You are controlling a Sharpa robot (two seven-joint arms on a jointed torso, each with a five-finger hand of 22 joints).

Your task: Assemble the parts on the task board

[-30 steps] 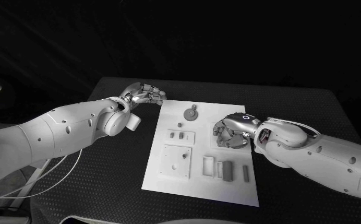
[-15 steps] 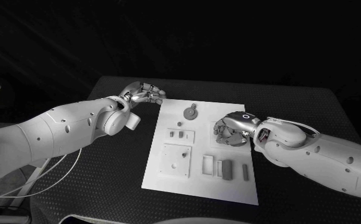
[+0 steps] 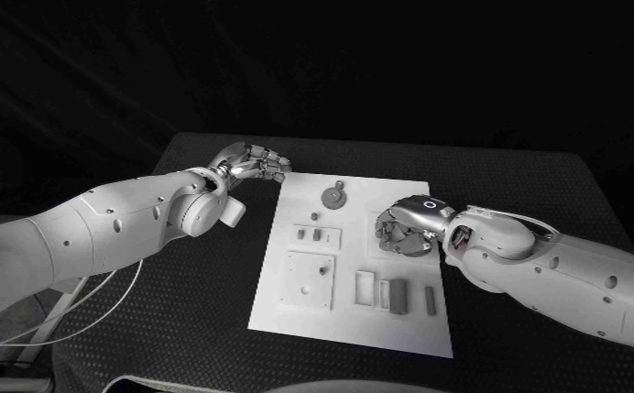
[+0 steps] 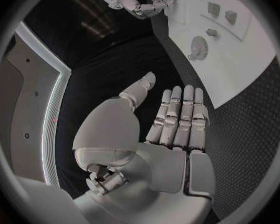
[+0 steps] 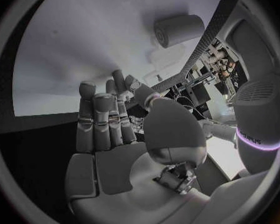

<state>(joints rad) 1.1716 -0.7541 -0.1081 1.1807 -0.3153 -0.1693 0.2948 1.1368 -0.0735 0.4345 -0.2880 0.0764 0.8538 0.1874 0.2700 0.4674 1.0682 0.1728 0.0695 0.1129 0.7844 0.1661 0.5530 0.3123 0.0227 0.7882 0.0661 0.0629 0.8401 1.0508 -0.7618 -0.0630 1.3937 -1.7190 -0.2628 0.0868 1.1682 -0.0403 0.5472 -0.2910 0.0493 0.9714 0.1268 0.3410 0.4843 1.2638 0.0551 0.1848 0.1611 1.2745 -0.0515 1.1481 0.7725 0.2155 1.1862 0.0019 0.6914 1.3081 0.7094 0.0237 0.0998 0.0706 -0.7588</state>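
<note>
Right hand (image 3: 403, 228) curled over white flat task board (image 3: 397, 315), grasp cannot be told. Left hand (image 3: 254, 165) released, fingers half curled, parked on textured black table (image 3: 198, 301). Round toothed part (image 3: 334, 197) seated on board.

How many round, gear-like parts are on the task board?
1: the round gear-like part lies at the far end of the task board, between the two hands. The right hand hovers over the board and may hide another.
</note>
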